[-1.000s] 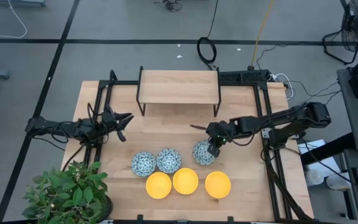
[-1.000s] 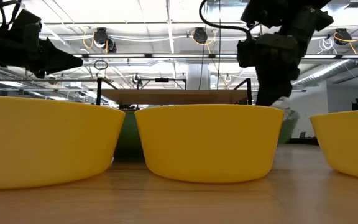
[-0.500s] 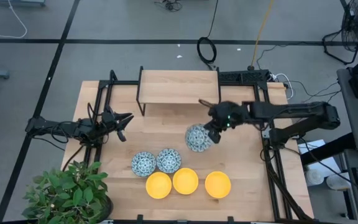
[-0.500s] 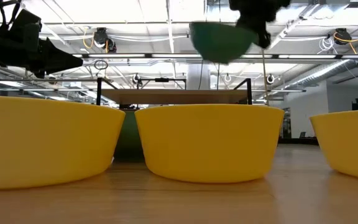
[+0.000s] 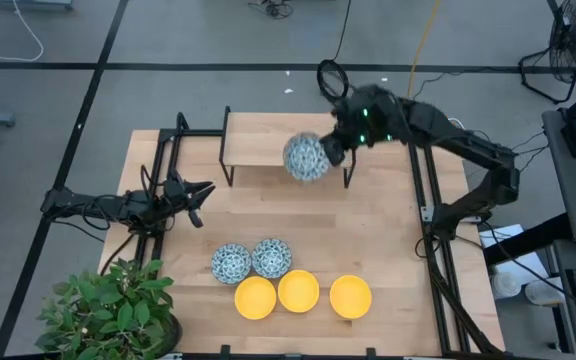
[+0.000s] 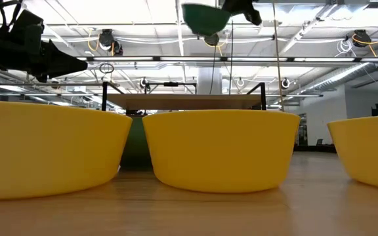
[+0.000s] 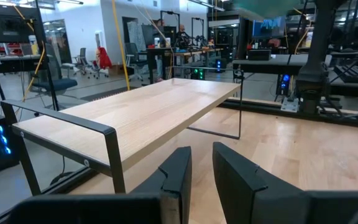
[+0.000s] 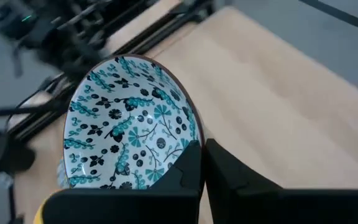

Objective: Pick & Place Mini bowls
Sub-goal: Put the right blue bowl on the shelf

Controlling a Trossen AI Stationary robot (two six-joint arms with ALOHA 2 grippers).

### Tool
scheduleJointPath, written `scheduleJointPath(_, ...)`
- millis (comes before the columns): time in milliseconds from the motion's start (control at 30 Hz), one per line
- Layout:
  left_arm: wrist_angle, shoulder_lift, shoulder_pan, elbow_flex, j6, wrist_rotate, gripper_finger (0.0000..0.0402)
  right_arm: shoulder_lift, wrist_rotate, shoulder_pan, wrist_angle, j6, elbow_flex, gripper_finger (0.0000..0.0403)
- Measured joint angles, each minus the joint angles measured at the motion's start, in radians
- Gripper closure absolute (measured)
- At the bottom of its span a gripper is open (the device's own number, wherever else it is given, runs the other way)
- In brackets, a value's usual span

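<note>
Now the right gripper (image 5: 334, 146) hangs high over the right end of the light wooden shelf on black metal legs (image 5: 268, 139), its fingers pinching the rim of a white mini bowl with a dense blue-green pattern (image 5: 306, 157). That thin rim pinch looks like the weak point: a tilt could let the bowl slip and drop onto the shelf or off its edge. Two more patterned mini bowls (image 5: 251, 260) and three plain yellow mini bowls (image 5: 298, 293) sit well in front of the shelf. The left gripper (image 5: 196, 196) waits to the shelf's left, fingers (image 7: 176, 176) nearly pressed together, holding nothing.
</note>
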Motion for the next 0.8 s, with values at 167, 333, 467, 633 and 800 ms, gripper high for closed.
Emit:
scheduleJointPath(167,0.000,0.000,0.000,0.000,0.000,0.000,0.0330,0.035,-0.086,-0.132,-0.005,0.008,0.016,0.0402)
scheduleJointPath(333,0.000,0.000,0.000,0.000,0.000,0.000,0.0330,0.063,-0.097,-0.236,-0.027,-0.003,0.017,0.0402)
scheduleJointPath(467,0.000,0.000,0.000,0.000,0.000,0.000,0.0330,0.084,-0.096,-0.300,-0.094,-0.034,0.016,0.0402)
scheduleJointPath(633,0.000,0.000,0.000,0.000,0.000,0.000,0.0330,0.127,-0.095,-0.357,-0.147,-0.057,0.001,0.0402)
scheduleJointPath(800,0.000,0.000,0.000,0.000,0.000,0.000,0.0330,0.138,-0.130,-0.384,-0.109,-0.063,-0.057,0.0402)
